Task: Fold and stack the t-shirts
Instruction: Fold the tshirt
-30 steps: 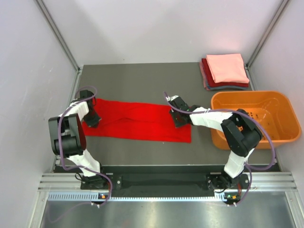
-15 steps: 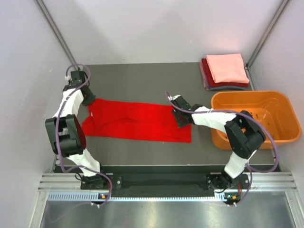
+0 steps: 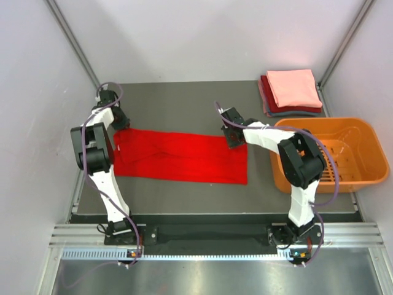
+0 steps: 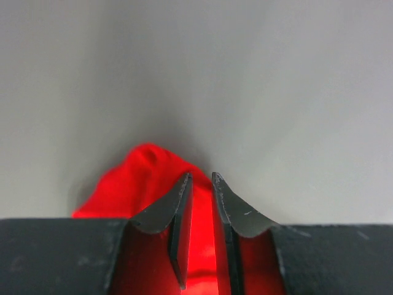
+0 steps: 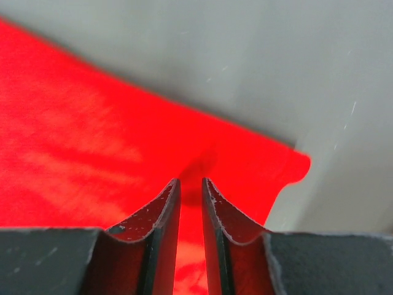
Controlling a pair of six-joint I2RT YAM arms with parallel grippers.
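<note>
While the orange basket (image 3: 319, 125) is sitting at the right edge of the bench (image 3: 178, 104), its perforated floor is showing in the overhead view and the right arm (image 3: 298, 163) is leaning across its near left corner. Just beyond it, in the far right corner, three folded t-shirts are lying in a stack: salmon-pink (image 3: 293, 87) on top, dark red (image 3: 264, 89) under it, grey-blue (image 3: 288, 114) peeking out at the bottom.

The bright red t-shirt (image 3: 178, 157) is lying flat as a long band across the middle of the bench, well apart from the stack. The left jaws are resting at its far left corner, the right jaws at its far edge near the right end.

Only the wrist views are showing the jaws closely: each pair is standing a narrow slit apart, with red cloth showing through the slit. The left wrist view is catching the cloth humping up just ahead of the tips; the right wrist view is showing it lying smooth, its edge running slantwise to a rounded corner. The overhead view alone is taking in the basket and the stack.

The bench is showing dark grey and matte. Pale walls are closing it in on three sides, and a ribbed aluminium rail (image 3: 209, 236) is running along its near edge.
</note>
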